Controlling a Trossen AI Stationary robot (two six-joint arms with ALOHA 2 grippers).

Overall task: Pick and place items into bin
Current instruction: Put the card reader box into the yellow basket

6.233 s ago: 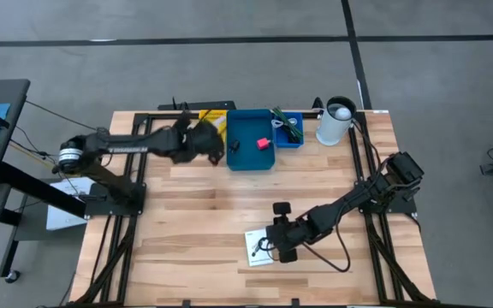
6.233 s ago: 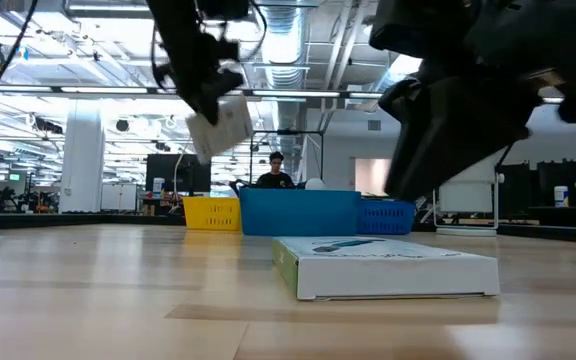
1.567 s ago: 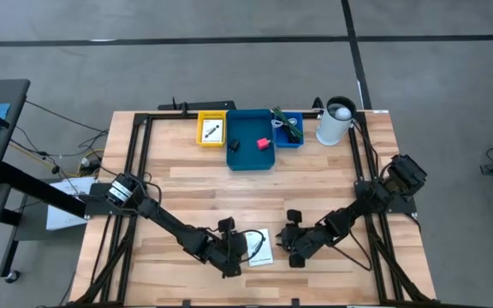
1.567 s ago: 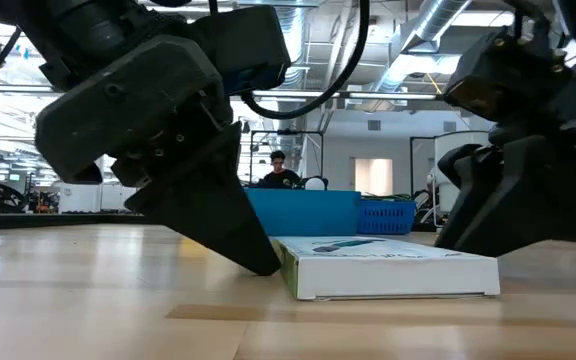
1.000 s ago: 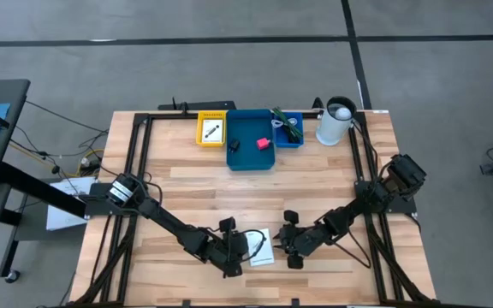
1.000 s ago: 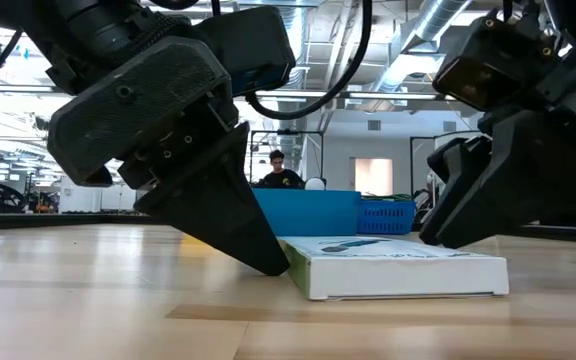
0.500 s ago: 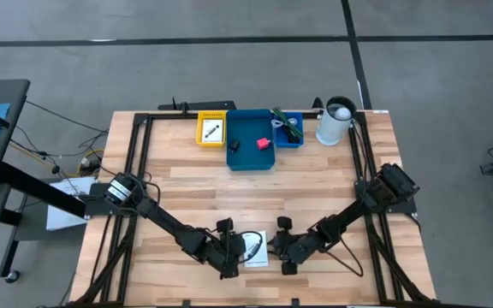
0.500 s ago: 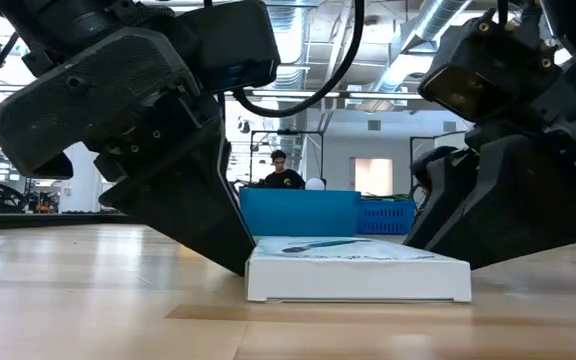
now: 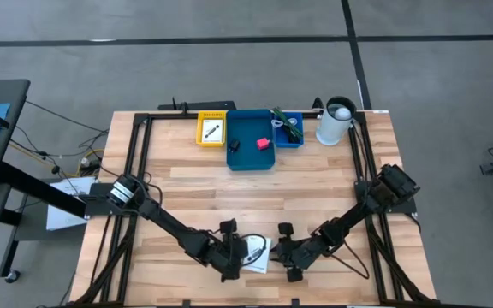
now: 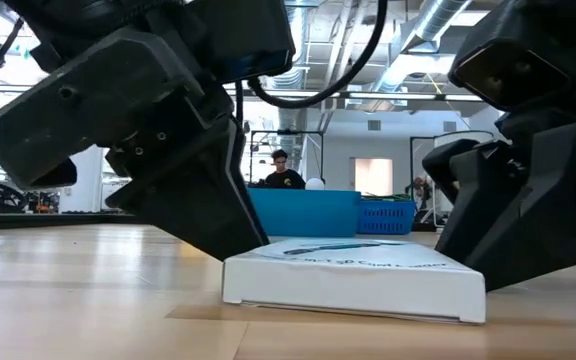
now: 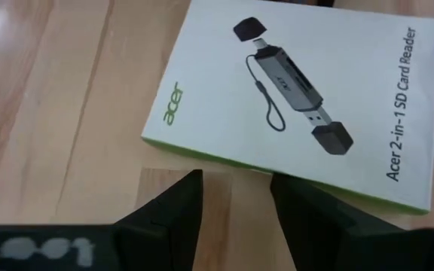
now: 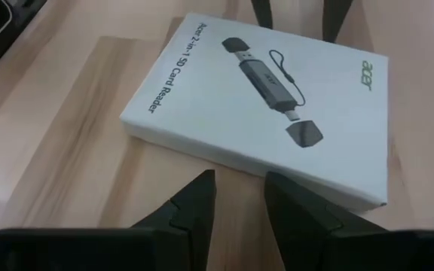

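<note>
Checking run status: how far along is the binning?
Done: a pink-red block and a black piece lie in the blue bin, a card in the yellow bin. In hand: left hand and right hand flank the card-reader box, ungripped. Left: binning it.

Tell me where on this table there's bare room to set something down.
The widest bare wood lies mid-table, bordered by the blue bin and yellow bin at the back and both arms in front. The front middle is crowded: the left gripper and right gripper flank the white box. The back edge is full, with the white cup too.
</note>
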